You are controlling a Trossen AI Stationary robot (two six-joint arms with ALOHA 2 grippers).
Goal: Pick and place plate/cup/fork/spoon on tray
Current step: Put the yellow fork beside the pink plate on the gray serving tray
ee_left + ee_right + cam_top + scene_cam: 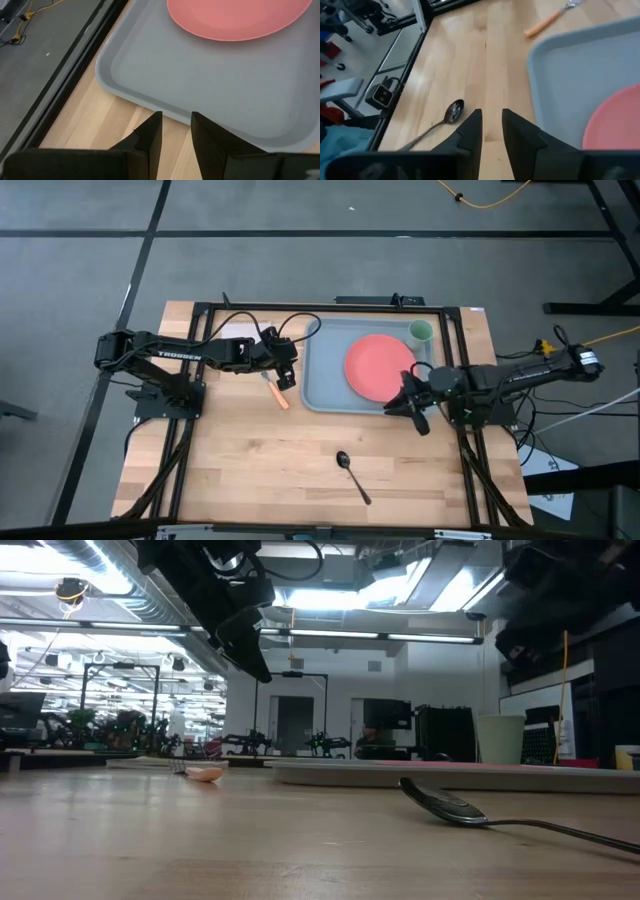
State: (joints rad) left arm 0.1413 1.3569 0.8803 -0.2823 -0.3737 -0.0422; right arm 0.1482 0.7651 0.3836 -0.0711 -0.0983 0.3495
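The coral plate (380, 367) lies flat on the blue-grey tray (325, 380). The light-green cup (421, 331) stands in the tray's far right corner. The orange-handled fork (276, 391) lies on the table just left of the tray. The dark spoon (352, 475) lies near the table's front edge, bowl end toward the tray. My left gripper (287, 376) hangs above the table between fork and tray, its fingers (150, 135) close together and empty. My right gripper (415, 408) is at the tray's near right corner, fingers (470, 131) close together, empty.
A dark frame (300, 308) runs around the table's edges. Bare wood lies between the tray and the spoon (452, 111). In the low view the fork (205, 774) lies left of the tray and the spoon (450, 805) lies in front of the tray's rim (350, 776).
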